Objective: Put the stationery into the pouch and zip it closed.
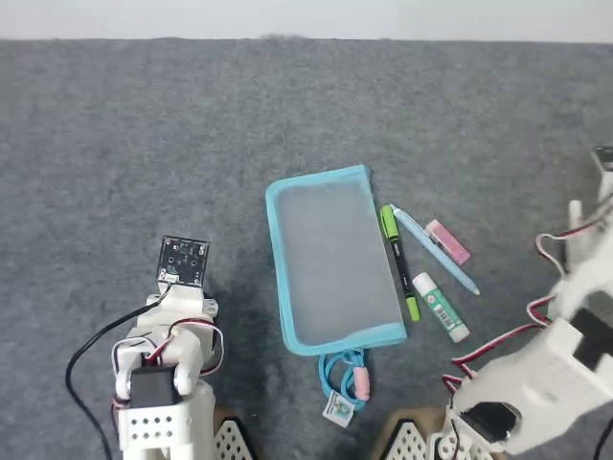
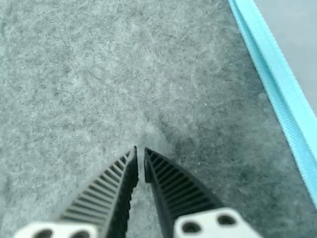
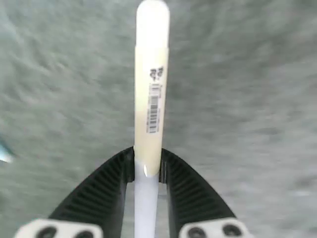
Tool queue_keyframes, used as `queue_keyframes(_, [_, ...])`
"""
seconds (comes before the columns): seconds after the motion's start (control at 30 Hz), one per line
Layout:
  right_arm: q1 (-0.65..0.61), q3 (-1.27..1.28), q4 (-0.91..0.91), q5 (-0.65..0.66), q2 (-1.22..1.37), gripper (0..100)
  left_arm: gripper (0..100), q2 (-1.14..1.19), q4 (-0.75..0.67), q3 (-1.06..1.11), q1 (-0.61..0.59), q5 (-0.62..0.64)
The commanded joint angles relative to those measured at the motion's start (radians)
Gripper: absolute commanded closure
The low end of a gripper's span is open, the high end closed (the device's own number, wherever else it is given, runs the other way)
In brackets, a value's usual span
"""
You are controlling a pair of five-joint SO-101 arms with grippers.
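Left hand [image 2: 140, 153] pressed together on nothing, over grey bench [image 1: 144, 125] beside pouch [image 1: 330, 259]. Pouch flat mid-bench: soft, light, floppy; likely best held by its zip edge. Green pen [image 1: 399, 261], blue pen [image 1: 436, 254], eraser [image 1: 447, 241] and glue stick [image 1: 441, 307] just right of it: stiff, light, apt to roll; grip mid-barrel. Right hand [image 3: 147, 161] pinches a pale stick [image 3: 151, 89], end-on.

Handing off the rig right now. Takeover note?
Left gripper: shut, empty, over the mat next to the pouch.
Right gripper: shut on a white barcoded stick.
On the mat beside the pouch: green pen, blue pen, pink eraser, glue stick.
Done: nothing visible inside the pouch.
Left: load every item, then zip. Whether the zip is open is unclear.
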Motion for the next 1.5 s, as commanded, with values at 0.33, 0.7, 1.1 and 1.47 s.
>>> queue_keyframes(0.33, [0.093,-0.101,-0.156,0.474,0.047,98.9,98,0.005,0.005,-0.005,-0.006,-0.012])
queue_keyframes(0.7, [0.13,-0.103,-0.159,0.437,0.087,83.8,98,0.005,0.005,-0.005,-0.006,-0.012])
queue_keyframes(1.1, [-0.087,-0.095,0.156,0.204,-0.189,92.6,98,0.005,0.005,-0.005,-0.006,-0.012])
queue_keyframes(1.47, [-0.69,0.351,0.094,-0.104,-0.414,83.8,98,0.005,0.005,-0.005,-0.006,-0.012])
